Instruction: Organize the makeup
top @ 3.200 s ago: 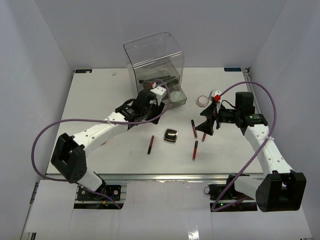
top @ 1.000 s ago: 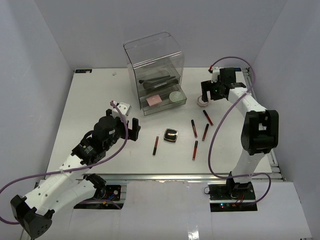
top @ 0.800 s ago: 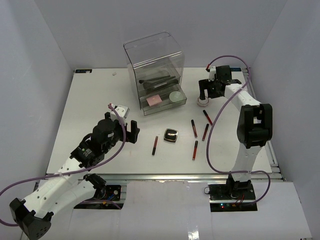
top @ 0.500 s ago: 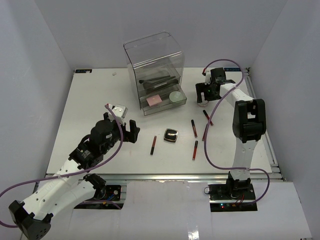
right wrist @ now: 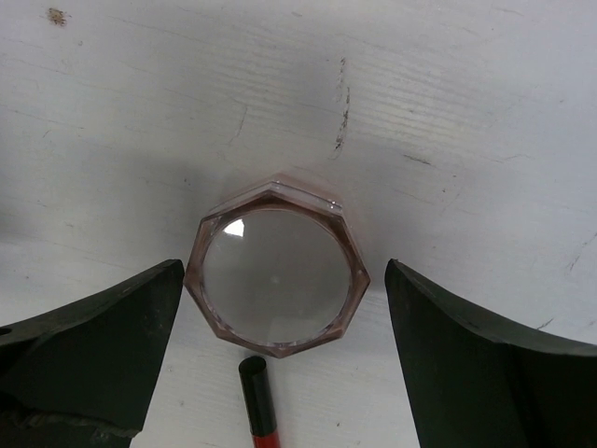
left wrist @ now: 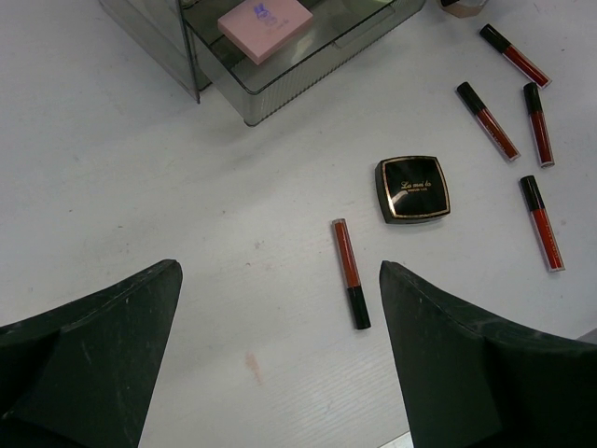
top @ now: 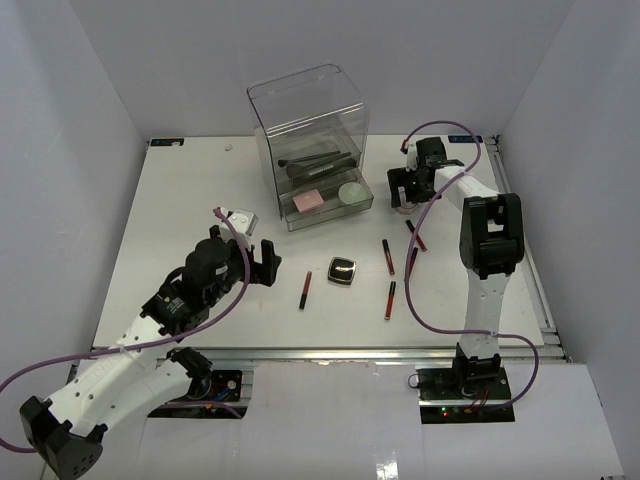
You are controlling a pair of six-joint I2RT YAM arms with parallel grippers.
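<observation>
Nearest in, the left gripper [left wrist: 278, 273] hangs wide open and empty above the white table [left wrist: 140, 187]. One of the slim red-and-black tubes [left wrist: 352, 273] lies just ahead of its fingers. The risk here, as I judge it, is that the tube is thin and round. A finger landing off-centre could roll it or knock it into the black square compact [left wrist: 413, 189] near it.

Further out, the right gripper [right wrist: 284, 269] is spread wide either side of the small octagonal pink-rimmed jar [right wrist: 277, 280], gripping nothing. The jar sits on the table, right of the clear acrylic drawer box [top: 310, 110]. A tube's black cap [right wrist: 254, 373] lies at the jar's edge, and I can't tell if they are touching. If the fingers close on the jar's corners rather than its flats, it may twist or squirt out. The cap could also get shoved along with it.

Now the count:
- **Loose on the table:** five tubes, one compact and one jar.
- **In the open drawer:** one pink square palette [left wrist: 265, 17] and one round silver tin [top: 350, 192].
- **On the level above:** black brushes [top: 318, 160], at least two, though the exact number is unclear.
</observation>
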